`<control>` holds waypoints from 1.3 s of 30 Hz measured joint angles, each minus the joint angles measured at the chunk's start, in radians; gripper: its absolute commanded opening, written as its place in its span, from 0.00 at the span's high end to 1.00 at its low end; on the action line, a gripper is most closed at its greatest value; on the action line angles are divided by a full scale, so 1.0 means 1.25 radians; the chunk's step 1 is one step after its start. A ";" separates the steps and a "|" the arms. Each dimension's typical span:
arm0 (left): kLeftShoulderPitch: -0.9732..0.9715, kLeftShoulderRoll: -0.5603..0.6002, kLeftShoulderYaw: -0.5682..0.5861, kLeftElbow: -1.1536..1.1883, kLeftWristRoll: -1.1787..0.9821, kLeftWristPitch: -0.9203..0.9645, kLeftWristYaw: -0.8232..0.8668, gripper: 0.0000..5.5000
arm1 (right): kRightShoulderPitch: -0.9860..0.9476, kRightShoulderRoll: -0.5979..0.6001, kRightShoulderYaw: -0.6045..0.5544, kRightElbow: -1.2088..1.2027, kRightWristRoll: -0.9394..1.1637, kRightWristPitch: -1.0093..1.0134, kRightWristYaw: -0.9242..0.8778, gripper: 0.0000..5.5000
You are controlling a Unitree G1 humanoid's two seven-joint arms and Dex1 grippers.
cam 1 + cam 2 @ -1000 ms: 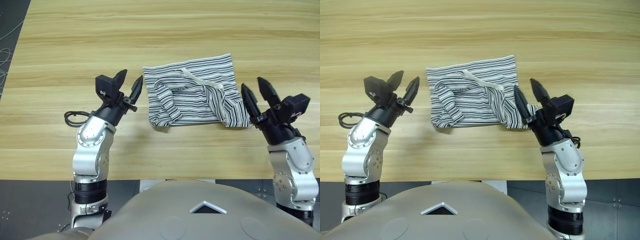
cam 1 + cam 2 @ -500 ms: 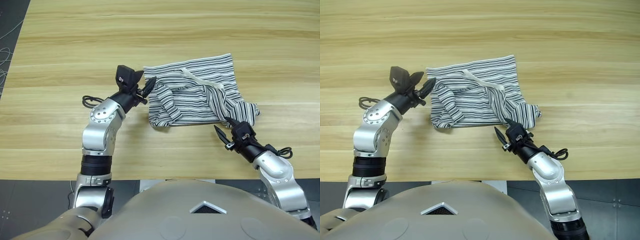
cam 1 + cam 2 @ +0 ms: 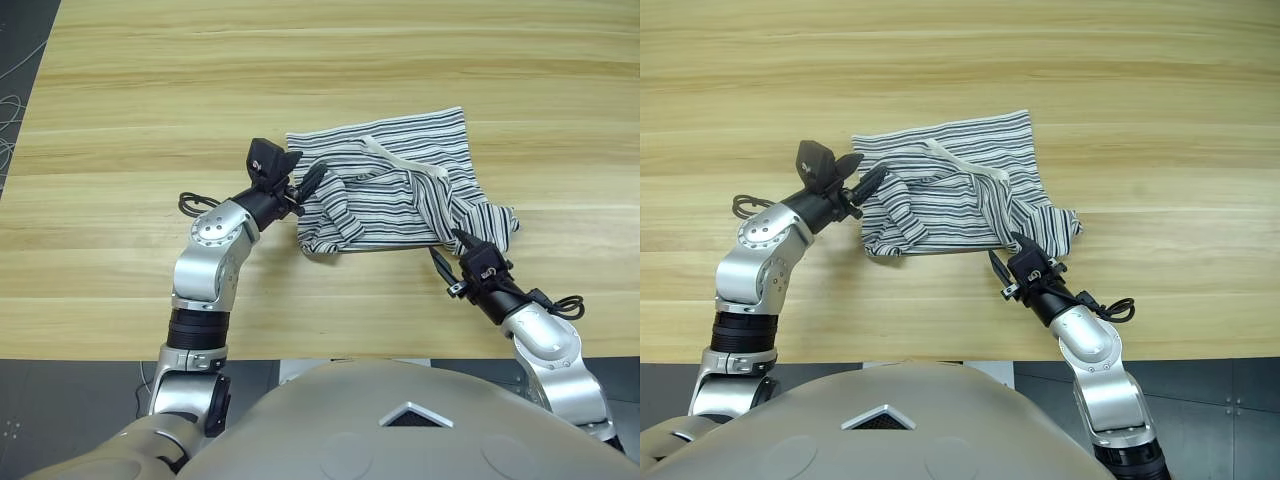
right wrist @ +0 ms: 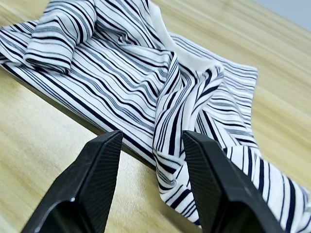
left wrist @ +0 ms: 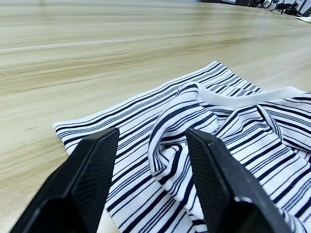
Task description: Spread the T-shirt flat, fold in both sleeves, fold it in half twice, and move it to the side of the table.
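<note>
The striped T-shirt (image 3: 390,190) lies crumpled and partly folded over itself on the wooden table (image 3: 300,60), its white collar (image 3: 400,162) facing up. My left gripper (image 3: 302,176) is open at the shirt's left edge, its fingers straddling a raised fold (image 5: 170,145). My right gripper (image 3: 449,250) is open just in front of the shirt's near right corner, where a bunched sleeve (image 4: 194,111) rises between the fingers in the right wrist view. Neither gripper holds cloth.
The table's front edge (image 3: 300,356) runs just behind both forearms, with dark floor (image 3: 20,40) beyond the left edge and loose cables (image 3: 8,110) on it. Bare wood surrounds the shirt on every side.
Both arms swung in from the shirt's sides over the last second. The left gripper has edged onto the shirt's left edge, and the right gripper has crept up to the near right corner.
</note>
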 measured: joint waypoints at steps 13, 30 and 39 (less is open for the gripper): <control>0.010 0.008 -0.018 0.028 0.016 0.019 -0.004 0.54 | -0.006 0.005 -0.025 -0.036 -0.006 0.002 -0.002 0.58; 0.009 0.016 0.004 0.030 0.017 0.019 -0.004 0.98 | -0.044 0.060 0.017 0.087 -0.021 -0.016 -0.024 0.78; 0.008 0.013 0.009 0.005 -0.013 0.043 -0.022 0.98 | -0.059 0.063 -0.014 0.110 -0.023 -0.026 -0.029 0.97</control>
